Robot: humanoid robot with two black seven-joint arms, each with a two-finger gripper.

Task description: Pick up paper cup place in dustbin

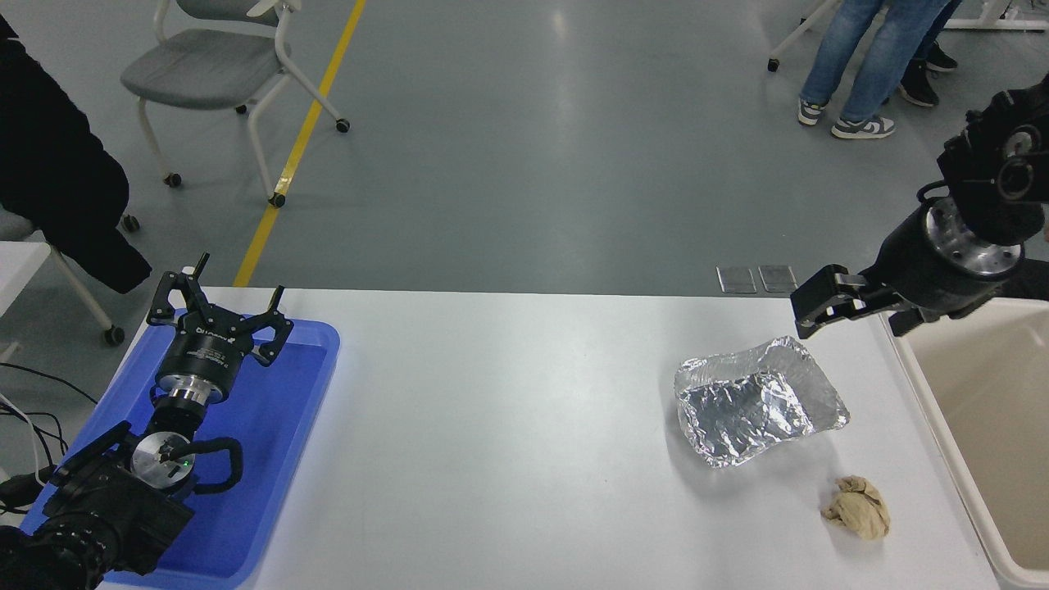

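Note:
The paper cup is not in view anywhere on the table or in the visible part of the bin. The cream dustbin (pixel 930 401) stands at the table's right end, cut off by the picture's edge. My right gripper (pixel 856 314) hangs in the air over the table's far right corner, just left of the bin's rim and above the foil tray. Its jaws stand apart and hold nothing. My left gripper (pixel 220 295) is parked open over the blue tray at the lower left.
A crumpled silver foil tray (pixel 754 406) lies right of centre. A brown paper ball (pixel 856 508) lies near the front right. A flat blue tray (pixel 279 410) sits at the left. A person's legs (pixel 860 65) and a chair (pixel 213 65) are beyond the table.

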